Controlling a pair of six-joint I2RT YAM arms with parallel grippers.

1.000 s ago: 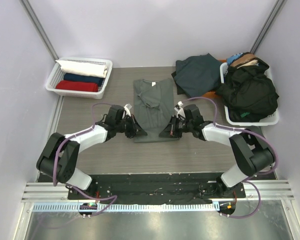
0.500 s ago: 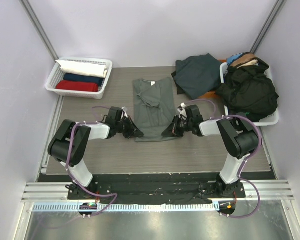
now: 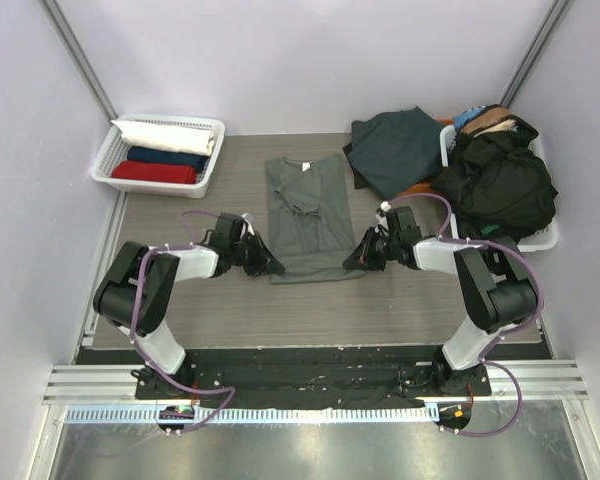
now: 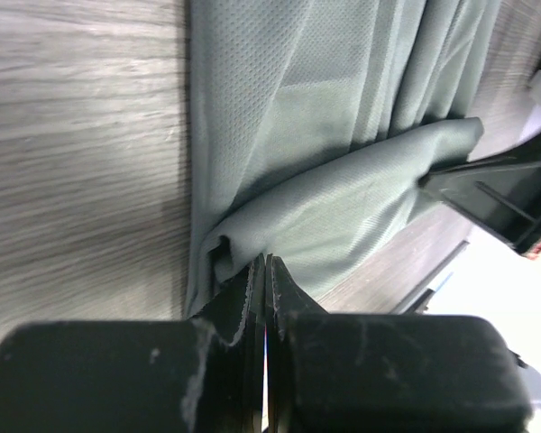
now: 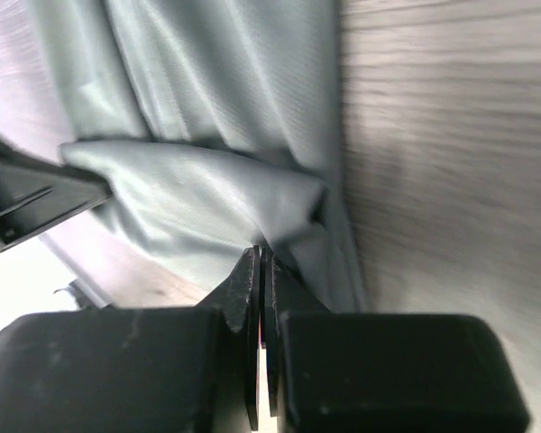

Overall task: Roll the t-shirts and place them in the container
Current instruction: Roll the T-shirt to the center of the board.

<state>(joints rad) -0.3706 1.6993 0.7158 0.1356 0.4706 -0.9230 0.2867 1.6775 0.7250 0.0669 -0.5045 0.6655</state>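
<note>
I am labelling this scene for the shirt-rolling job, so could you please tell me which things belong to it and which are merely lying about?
In the job: sage-grey t-shirt, its near hem pinched by left gripper and right gripper; rolled white shirt, navy shirt, red shirt; dark teal shirt; black garment pile.
Lying about: left lattice basket; right lattice basket.

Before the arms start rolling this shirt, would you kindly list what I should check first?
1. Left end effector shut on the hem of the sage-grey t-shirt: ok.
2. Right end effector shut on the same hem: ok.
3. Lifted hem fold runs from one end effector to the other: ok.
4. Cloth ahead of the fold lies flat: not ok, lengthwise creases.
5. Dark teal shirt lies apart from the collar end: cannot tell.
</note>
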